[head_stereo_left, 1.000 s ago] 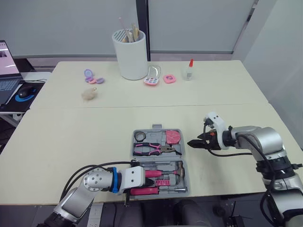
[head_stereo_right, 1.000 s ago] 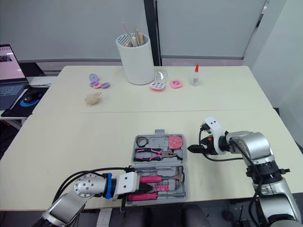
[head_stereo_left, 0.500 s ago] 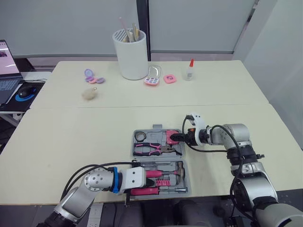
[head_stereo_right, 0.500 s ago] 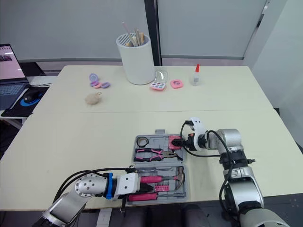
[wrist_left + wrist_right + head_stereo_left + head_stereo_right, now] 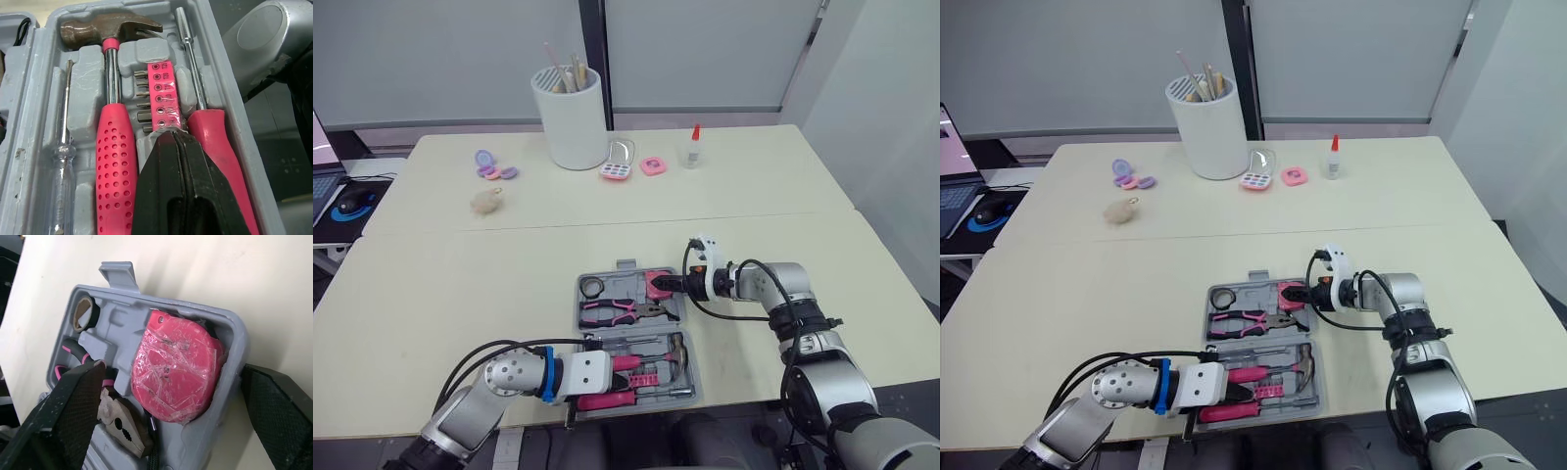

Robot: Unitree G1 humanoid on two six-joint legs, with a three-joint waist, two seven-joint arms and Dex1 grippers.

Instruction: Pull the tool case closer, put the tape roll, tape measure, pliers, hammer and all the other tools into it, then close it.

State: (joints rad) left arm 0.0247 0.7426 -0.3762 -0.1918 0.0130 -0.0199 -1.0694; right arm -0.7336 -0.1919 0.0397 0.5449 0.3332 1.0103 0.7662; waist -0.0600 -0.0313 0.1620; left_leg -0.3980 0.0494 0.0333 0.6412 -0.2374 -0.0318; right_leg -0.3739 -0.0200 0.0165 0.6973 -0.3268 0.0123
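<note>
Mid-frame, the right hand (image 5: 677,283), spread wide, straddles the tool case (image 5: 234,342) wall, likely to fold it shut; the left hand (image 5: 175,142), pinched closed, steadies the lower half.

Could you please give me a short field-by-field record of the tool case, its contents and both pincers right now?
tool case: open, lying flat near the front edge of the table
stowed: tape roll, pliers, tape measure, hammer, screwdrivers, bit holder
left pincer: shut, over the bit holder
right pincer: open, straddling the tool case's wall beside the tape measure
</note>
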